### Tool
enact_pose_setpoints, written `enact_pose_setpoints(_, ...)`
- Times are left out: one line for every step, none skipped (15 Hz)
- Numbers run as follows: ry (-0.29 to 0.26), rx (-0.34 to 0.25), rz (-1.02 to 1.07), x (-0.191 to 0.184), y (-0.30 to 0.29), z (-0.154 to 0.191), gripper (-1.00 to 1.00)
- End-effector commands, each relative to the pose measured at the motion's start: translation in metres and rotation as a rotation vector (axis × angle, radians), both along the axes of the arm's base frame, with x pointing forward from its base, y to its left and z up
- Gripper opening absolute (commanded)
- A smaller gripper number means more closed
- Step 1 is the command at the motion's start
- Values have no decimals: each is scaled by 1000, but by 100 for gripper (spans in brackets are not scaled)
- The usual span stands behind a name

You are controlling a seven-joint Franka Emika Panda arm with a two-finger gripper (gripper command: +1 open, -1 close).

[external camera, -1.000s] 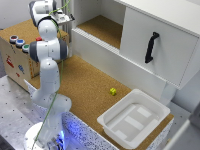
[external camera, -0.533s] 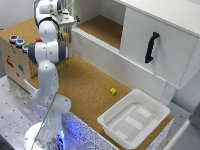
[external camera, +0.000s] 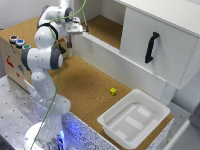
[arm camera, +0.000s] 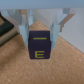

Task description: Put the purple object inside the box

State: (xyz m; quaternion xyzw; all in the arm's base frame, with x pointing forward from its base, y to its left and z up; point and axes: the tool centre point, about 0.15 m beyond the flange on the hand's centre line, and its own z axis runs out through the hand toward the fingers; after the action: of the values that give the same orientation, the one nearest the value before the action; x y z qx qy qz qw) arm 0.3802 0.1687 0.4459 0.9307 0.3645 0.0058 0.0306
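Where the wrist view looks straight down between the fingers, a dark purple cube (arm camera: 40,47) printed with a yellow letter E is seen pinched by the gripper (arm camera: 40,30), one pale finger (arm camera: 23,26) pressed against each side of it, with cork-coloured board beneath. In the exterior view, the shallow rectangular white plastic box (external camera: 134,118) with a rolled rim is found nearest the camera, at the exterior view's right, set on the brown cork tabletop (external camera: 85,87). A small yellow item (external camera: 113,91) lies on the cork near the box, not touching it. Farther back, the white arm (external camera: 44,55) rises at the exterior view's left, and its gripper (external camera: 69,42) is held high, well apart from the box, beside a white cabinet (external camera: 160,40) with a black handle (external camera: 151,47).
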Motion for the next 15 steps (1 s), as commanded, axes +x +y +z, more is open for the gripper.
enact_pose_setpoints(-67,129,-189,-26,-95,-29,-100)
enact_pose_setpoints(-54,122,-227,-28,-110,-32,-100)
enact_pose_setpoints(-37,88,-267,-28,-128,-37,-100)
enact_pose_setpoints(-27,89,-299,-29,-147,-44,-100)
enact_pose_setpoints(-10,77,-324,-27,-167,-53,-100)
enact_pose_setpoints(3,92,-353,-25,-192,-66,-100)
enact_pose_setpoints(8,97,-373,-23,-213,-79,-100)
enact_pose_setpoints(3,125,-383,-20,-235,-86,-100)
enact_pose_setpoints(-5,140,-375,-16,-252,-90,-100)
enact_pose_setpoints(-7,153,-362,-9,-282,-90,-100)
enact_pose_setpoints(-19,164,-350,-6,-297,-88,-100)
enact_pose_setpoints(-26,149,-333,0,-322,-87,-100)
enact_pose_setpoints(-34,139,-318,5,-339,-87,-100)
enact_pose_setpoints(-36,147,-307,12,-364,-90,-100)
enact_pose_setpoints(-33,149,-298,18,-384,-93,-100)
